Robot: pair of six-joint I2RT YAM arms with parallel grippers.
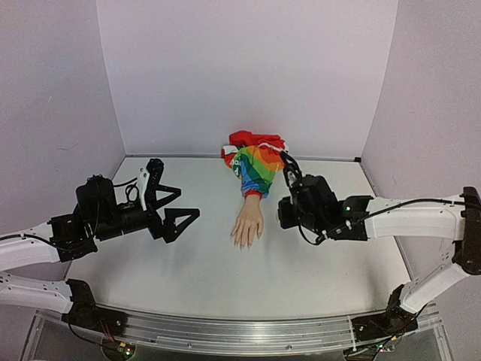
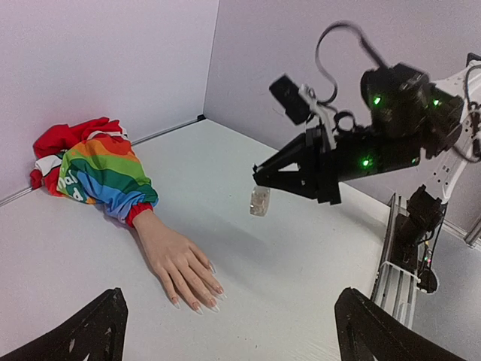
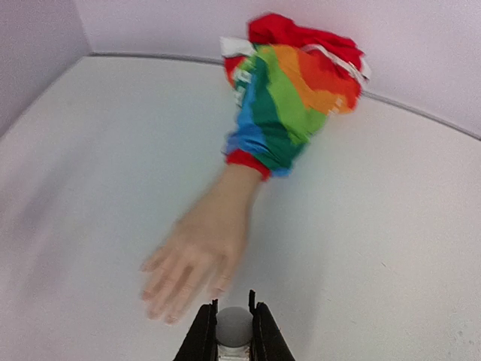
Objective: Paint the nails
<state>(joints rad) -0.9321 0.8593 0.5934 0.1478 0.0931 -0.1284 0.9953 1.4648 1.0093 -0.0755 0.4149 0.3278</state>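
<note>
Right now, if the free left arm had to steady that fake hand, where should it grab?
Probably the wrist, just below the sleeve's red cuff, coming from above with the open left gripper. The fake hand lies flat, palm down, so the wrist is its narrowest bare part, and gripping there leaves the nails free for the right gripper and its small clear bottle.

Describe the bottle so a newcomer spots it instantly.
Start at the rainbow-sleeved fake hand on the table. Just right of it, the right gripper holds a small clear bottle in the air. It is the only see-through item and the only thing gripped.
</note>
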